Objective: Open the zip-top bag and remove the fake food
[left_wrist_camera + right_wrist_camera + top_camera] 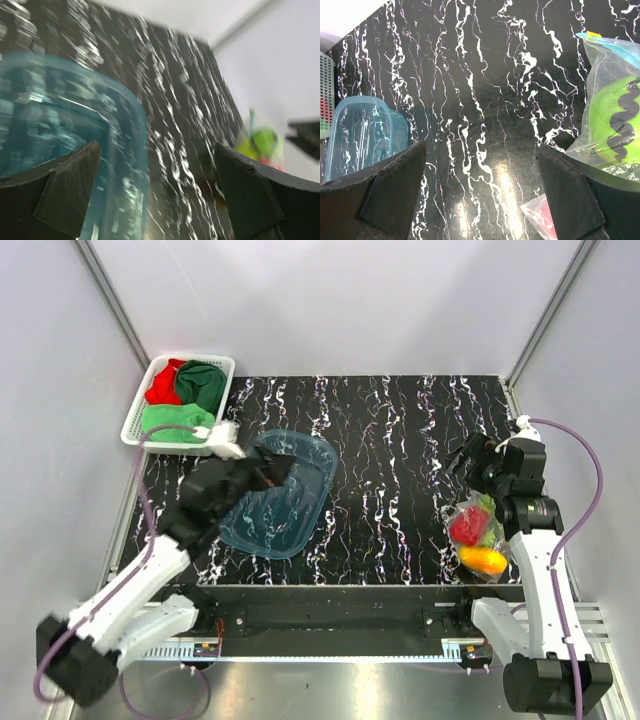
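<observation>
At the right edge of the table [390, 440] | zip-top bag [497, 540] is seen clear, teal-zipped | fake food [465, 527] is held inside: red, green, orange | left gripper [157, 195], right gripper [480, 195] are spread wide, nothing grasped

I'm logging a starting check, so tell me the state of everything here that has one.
Bag: filled; zip unclear.
Food: inside the bag.
Tub: lidless, looks empty.
Basket: holds cloths.
Left claw: open, empty, above tub.
Right claw: open, empty, beside bag.
</observation>
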Available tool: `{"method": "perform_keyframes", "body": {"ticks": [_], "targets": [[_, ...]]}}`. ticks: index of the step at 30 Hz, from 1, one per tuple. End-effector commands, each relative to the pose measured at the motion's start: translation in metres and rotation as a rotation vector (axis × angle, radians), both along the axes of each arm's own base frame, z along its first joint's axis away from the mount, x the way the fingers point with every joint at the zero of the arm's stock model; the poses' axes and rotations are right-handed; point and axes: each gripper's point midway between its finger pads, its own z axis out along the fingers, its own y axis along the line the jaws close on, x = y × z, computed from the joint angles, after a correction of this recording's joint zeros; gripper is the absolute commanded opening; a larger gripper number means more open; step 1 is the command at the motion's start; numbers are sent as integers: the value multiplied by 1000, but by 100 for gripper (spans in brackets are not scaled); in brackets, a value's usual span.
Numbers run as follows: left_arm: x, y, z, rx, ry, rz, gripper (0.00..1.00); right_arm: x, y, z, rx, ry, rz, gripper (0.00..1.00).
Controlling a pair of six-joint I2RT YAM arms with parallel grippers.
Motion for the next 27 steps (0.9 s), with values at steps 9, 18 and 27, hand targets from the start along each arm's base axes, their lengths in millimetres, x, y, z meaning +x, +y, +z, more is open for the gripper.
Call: {"method": "perform_keyframes", "body": {"ticks": [9,18,27], "targets": [[-13,-272,-21,150,-21,-522,99,6,-25,40,-6,110,-176,100],[-42,-418,-27,-26,-25,-744,99,-1,-37,63,-46,74,-232,100],[-57,-438,-72,-115,113,-797,72,-2,-34,63,-53,80,-208,100]]}}
